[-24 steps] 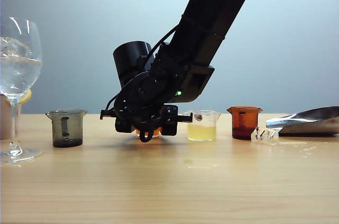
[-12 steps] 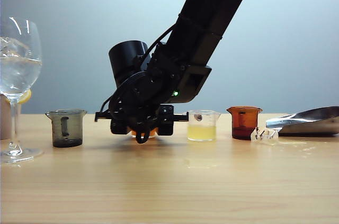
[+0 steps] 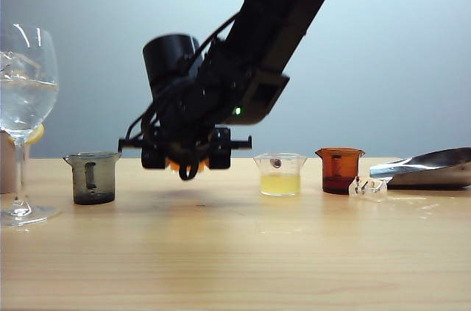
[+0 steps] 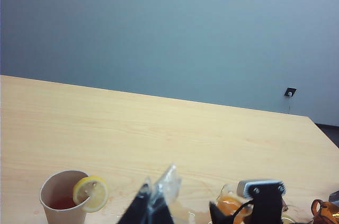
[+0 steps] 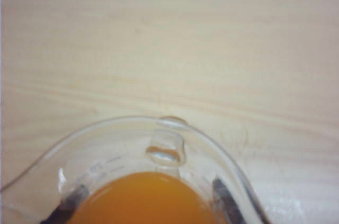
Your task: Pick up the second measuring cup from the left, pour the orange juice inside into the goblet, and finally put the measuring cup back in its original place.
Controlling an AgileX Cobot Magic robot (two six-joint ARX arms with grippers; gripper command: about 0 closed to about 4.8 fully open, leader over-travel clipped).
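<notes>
Above the table (image 3: 235, 252), the right claw (image 3: 185, 158) has lifted the second measuring cup (image 5: 153, 181).

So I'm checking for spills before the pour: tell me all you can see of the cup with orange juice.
The second measuring cup is small, clear, plastic-looking, with a flared rim, pour lip and faint graduation marks. It holds opaque orange juice. The right pincer grips it, lifted off the table, roughly upright, between the grey cup and yellow-liquid cup. No spill is visible.
</notes>
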